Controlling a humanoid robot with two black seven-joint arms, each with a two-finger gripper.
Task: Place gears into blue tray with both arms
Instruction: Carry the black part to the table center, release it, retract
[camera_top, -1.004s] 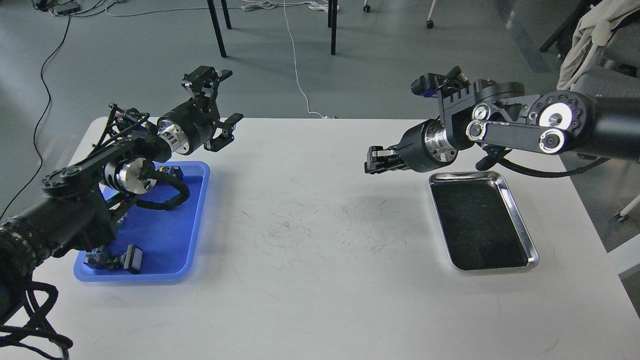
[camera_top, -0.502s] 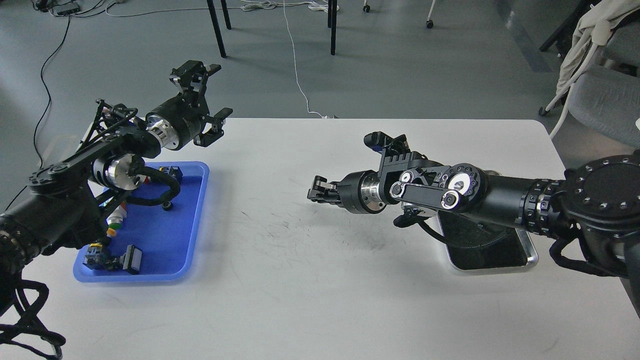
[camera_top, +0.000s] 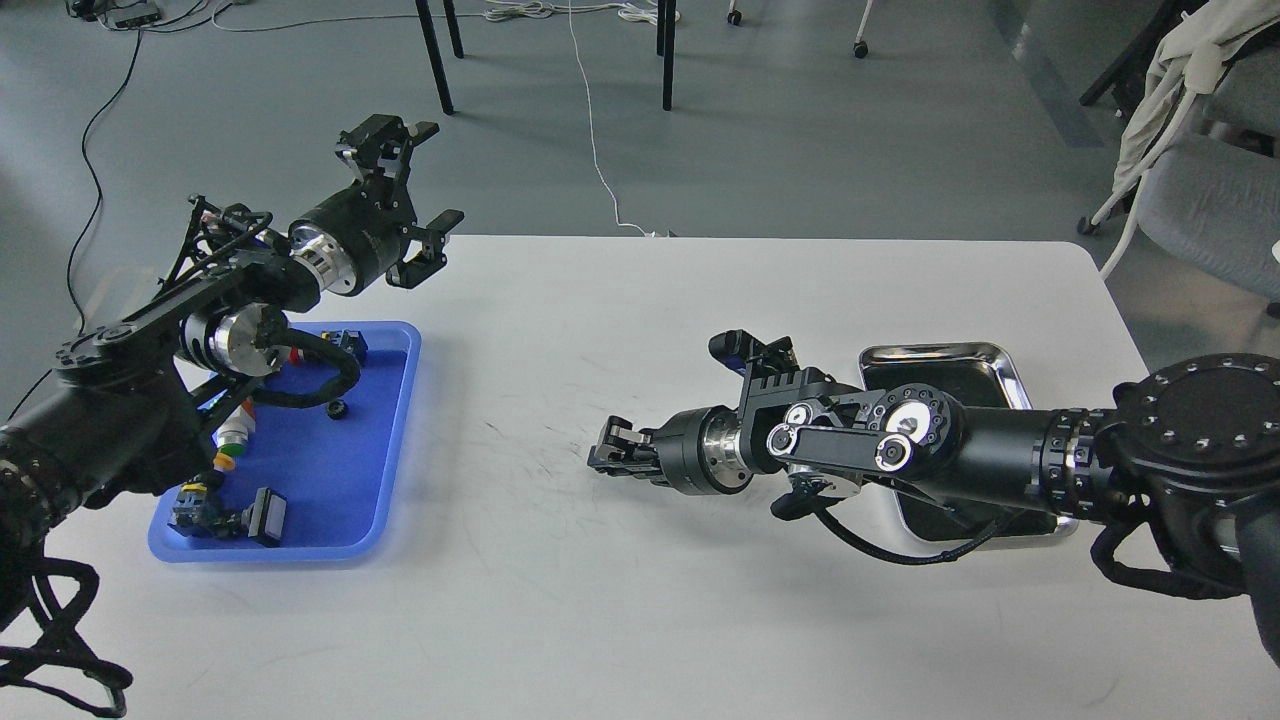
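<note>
Here, one gear (camera_top: 338, 409), a tiny black toothed ring, lies on the floor of the blue tray (camera_top: 385, 480), near its far half and just beside a looping black cable of the left arm (camera_top: 130, 400); a second gear I cannot find. The tray is flat, glossy bright blue plastic with rounded corners and a low rim, and it also holds small push-button switches (camera_top: 232, 437) with coloured caps, plus a few boxy dark parts at its near end. Above the tray's far corner the left gripper (camera_top: 412, 185) hangs in the air with its two black fingers spread wide and nothing between them. The right gripper (camera_top: 612, 455) lies low over the middle of the table, fingers drawn close together; whether they pinch anything I cannot tell. Behind the right arm (camera_top: 960, 455) sits a shiny steel tray (camera_top: 930, 355) with a dark bottom, half hidden. The table (camera_top: 640, 620) is matte white with rounded corners and faint dark scuffs at its centre. Beyond it lies a grey floor with cables, chair legs and a grey chair.
</note>
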